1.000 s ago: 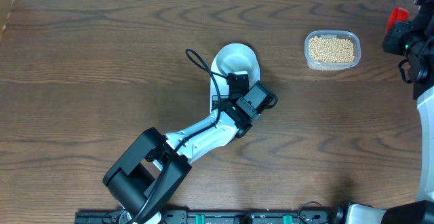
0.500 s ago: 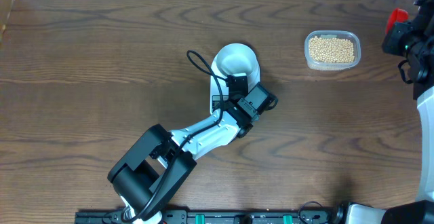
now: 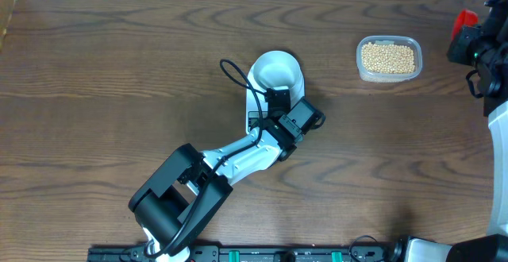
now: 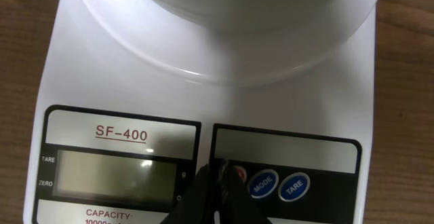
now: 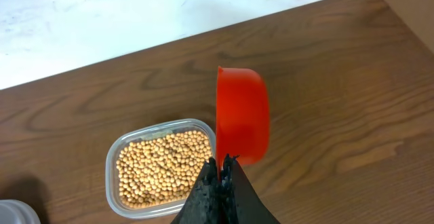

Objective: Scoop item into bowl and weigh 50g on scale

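Observation:
The white bowl [image 3: 276,70] stands on the white scale [image 3: 249,113], and its inside looks bare. In the left wrist view the bowl [image 4: 224,7] fills the top and the scale's panel [image 4: 285,149] lies below, its display unlit. My left gripper [image 4: 218,173] is shut with nothing held, its tips on the panel beside a red button [image 4: 239,174]. My right gripper [image 5: 220,163] is shut on a red scoop [image 5: 242,115], held on edge just right of the beans [image 5: 159,166]. The beans [image 3: 388,57] fill a clear tub.
The clear tub [image 3: 388,75] sits right of the scale, with the red scoop [image 3: 463,21] at the table's far right edge. MODE [image 4: 263,183] and TARE [image 4: 294,187] buttons sit right of my fingertips. A cardboard box corner [image 5: 407,7] stands beyond the scoop.
The left arm's elbow has drifted slightly right while its fingertips stay on the scale's panel. The right arm and scoop have not moved.

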You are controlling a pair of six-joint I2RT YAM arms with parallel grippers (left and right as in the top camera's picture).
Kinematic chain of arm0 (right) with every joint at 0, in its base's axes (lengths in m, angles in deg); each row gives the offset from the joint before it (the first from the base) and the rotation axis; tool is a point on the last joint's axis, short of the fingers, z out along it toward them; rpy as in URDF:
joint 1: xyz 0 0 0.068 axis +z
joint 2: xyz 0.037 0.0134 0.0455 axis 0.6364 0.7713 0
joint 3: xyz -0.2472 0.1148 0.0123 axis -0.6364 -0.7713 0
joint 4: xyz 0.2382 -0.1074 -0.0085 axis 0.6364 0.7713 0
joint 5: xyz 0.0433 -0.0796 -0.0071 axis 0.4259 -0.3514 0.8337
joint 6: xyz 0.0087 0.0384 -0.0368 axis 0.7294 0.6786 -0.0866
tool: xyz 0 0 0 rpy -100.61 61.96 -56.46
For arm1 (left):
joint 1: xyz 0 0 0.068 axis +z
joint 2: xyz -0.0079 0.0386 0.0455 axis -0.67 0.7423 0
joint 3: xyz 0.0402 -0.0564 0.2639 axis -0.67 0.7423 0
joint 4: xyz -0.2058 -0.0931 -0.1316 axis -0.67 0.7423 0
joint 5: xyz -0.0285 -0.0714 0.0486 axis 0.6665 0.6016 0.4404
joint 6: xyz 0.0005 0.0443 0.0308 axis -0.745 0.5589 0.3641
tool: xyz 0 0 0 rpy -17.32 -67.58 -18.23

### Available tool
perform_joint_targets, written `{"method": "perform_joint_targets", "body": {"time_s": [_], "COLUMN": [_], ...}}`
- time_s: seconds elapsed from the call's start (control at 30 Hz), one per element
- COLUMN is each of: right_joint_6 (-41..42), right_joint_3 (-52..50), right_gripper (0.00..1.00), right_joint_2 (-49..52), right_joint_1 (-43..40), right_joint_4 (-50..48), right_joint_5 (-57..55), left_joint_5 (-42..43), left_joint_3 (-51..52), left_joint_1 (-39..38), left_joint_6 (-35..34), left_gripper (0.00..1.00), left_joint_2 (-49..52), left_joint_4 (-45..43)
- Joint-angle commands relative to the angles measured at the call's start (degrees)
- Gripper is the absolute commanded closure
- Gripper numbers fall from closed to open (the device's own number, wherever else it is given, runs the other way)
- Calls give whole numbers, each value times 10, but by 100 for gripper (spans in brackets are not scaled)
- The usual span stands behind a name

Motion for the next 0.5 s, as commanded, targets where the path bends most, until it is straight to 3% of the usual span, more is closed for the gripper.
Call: {"method": "perform_joint_targets", "body": {"time_s": [0.0, 0.47], "right_joint_6": [-7, -7], "right_joint_3": [7, 7], "right_gripper": [99, 99], "right_joint_2": [0, 0], "right_joint_1": [-2, -2], "right_joint_4": [0, 0], "right_joint_5": [4, 4], "left_joint_5": [-17, -16], "left_joint_3": [3, 3], "left_joint_1": [1, 1], "left_joint_6": [1, 1], "left_gripper": [93, 93], "left_joint_2": [8, 21], "left_joint_4": [-3, -17]}}
